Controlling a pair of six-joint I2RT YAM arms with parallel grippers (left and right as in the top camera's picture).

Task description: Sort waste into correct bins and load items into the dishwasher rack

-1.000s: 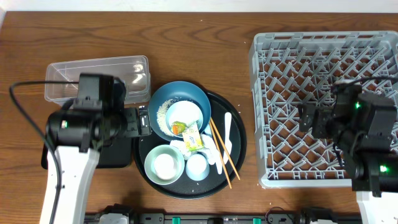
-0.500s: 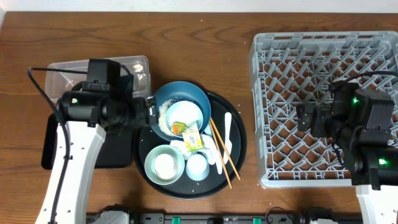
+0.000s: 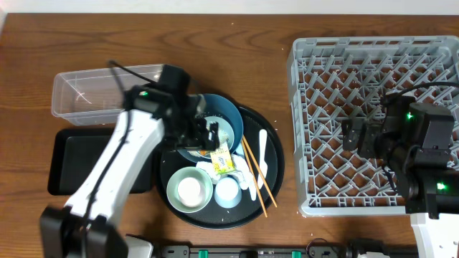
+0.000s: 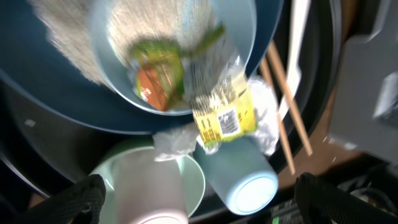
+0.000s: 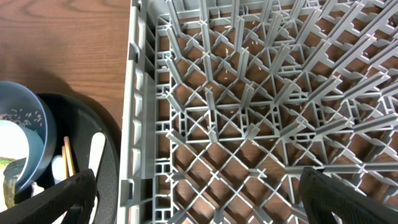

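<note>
My left gripper [image 3: 208,136] is open and empty above the dark-blue bowl [image 3: 224,110] on the round tray. In the left wrist view its fingers [image 4: 199,202] straddle a white cup in the pale-green bowl [image 4: 193,177] and a pale cup [image 4: 239,177]. The yellow-green snack packet [image 4: 224,112] hangs over the rim of a small pale-blue bowl [image 4: 112,37] holding rice and orange-green scraps. Crumpled tissue [image 4: 174,140] lies under the packet. Chopsticks [image 3: 254,175] and the white spoon [image 3: 262,154] lie to the right. My right gripper [image 5: 202,199] is open and empty over the dishwasher rack [image 3: 373,57].
The clear tub [image 3: 86,89] stands at the back left, with the shallow black tray [image 3: 72,161] in front of it. The large round black tray [image 3: 276,168] carries the dishes. The rack's left wall [image 5: 134,93] stands close to that tray. Rice grains lie in the blue bowl.
My left arm has swung right, from over the black tray and tub to above the dark-blue bowl. The right arm has barely moved.
</note>
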